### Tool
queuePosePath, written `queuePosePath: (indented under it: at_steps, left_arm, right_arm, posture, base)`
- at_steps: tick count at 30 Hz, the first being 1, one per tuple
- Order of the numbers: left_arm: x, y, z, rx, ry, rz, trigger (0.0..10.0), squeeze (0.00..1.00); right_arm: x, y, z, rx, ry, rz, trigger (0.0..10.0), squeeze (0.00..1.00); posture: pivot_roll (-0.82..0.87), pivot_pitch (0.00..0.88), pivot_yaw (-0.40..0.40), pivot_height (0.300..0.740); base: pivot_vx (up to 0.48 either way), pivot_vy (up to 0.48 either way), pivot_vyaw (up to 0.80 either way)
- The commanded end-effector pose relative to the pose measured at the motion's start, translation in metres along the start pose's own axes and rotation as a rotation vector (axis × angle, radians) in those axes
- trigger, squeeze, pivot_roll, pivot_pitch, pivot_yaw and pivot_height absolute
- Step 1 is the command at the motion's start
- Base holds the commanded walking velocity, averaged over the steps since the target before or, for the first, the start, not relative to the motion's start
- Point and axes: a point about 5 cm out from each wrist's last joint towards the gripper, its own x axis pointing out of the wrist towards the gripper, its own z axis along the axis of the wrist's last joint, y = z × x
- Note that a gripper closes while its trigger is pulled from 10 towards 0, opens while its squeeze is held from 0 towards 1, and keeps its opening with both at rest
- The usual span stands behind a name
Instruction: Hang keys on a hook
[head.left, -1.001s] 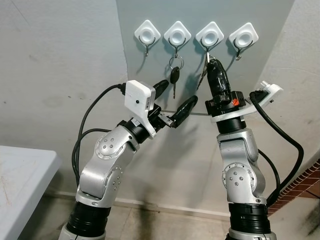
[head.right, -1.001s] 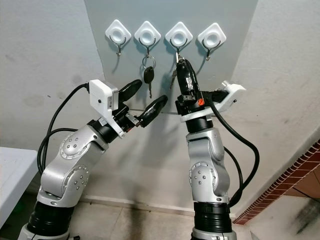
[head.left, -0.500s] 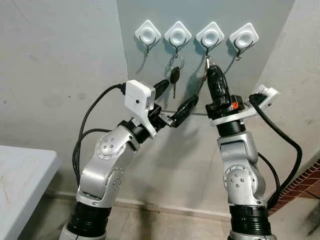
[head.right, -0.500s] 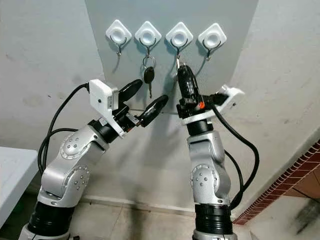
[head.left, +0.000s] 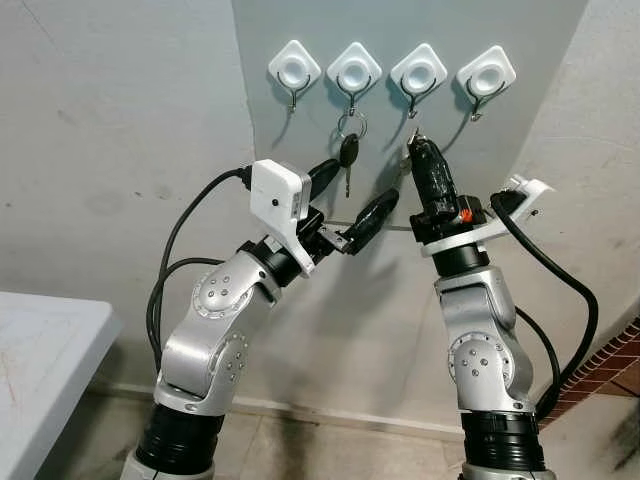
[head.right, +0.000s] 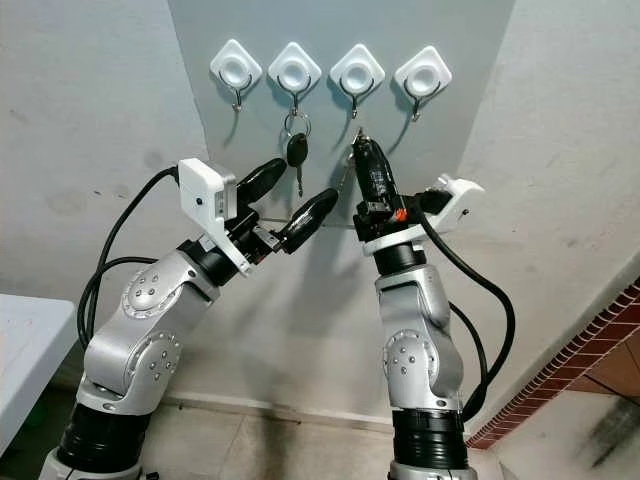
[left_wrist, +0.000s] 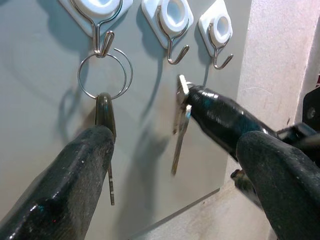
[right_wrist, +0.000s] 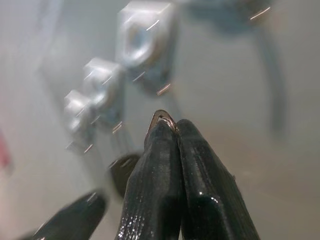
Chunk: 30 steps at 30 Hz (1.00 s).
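Your right gripper has its fingers pinched on silver keys, raised just below the third hook; your left gripper spreads wide beside a hung black key

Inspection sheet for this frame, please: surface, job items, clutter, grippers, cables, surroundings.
Surface: grey wall panel with four white hooks.
Job's things: black-headed key hangs by its ring on the second hook from the left; silver keys held below the third hook, not hooked.
Clutter: nothing seen.
Grippers: right gripper jaws shut on silver keys; left gripper open, near the hanging key.
Cables: black cables loop from both wrists.
Surroundings: white table, brick edge.
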Motion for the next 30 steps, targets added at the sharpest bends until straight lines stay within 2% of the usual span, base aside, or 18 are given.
queuePosePath:
  at_steps: [1,12,30]
  left_arm:
    - [-0.002,0.001,0.002,0.002,-0.003,0.009,10.0,0.0]
    - [-0.002,0.0,0.002,-0.003,-0.005,0.008,10.0,0.0]
    - [-0.001,-0.002,0.002,-0.01,-0.003,0.002,10.0,0.0]
  right_arm:
    - [0.003,0.01,-0.002,-0.012,0.014,0.047,10.0,0.0]
    - [0.018,0.011,0.015,-0.021,-0.073,0.047,10.0,0.0]
    - [0.024,0.01,0.027,-0.011,-0.124,0.044,10.0,0.0]
  posture:
    - [0.0,0.0,0.021,0.74]
    - [0.0,0.0,0.016,0.74]
    - [0.0,0.0,0.017,0.74]
  base:
    - [0.0,0.0,0.0]
    - [0.0,0.0,0.0]
    - [0.0,0.0,0.0]
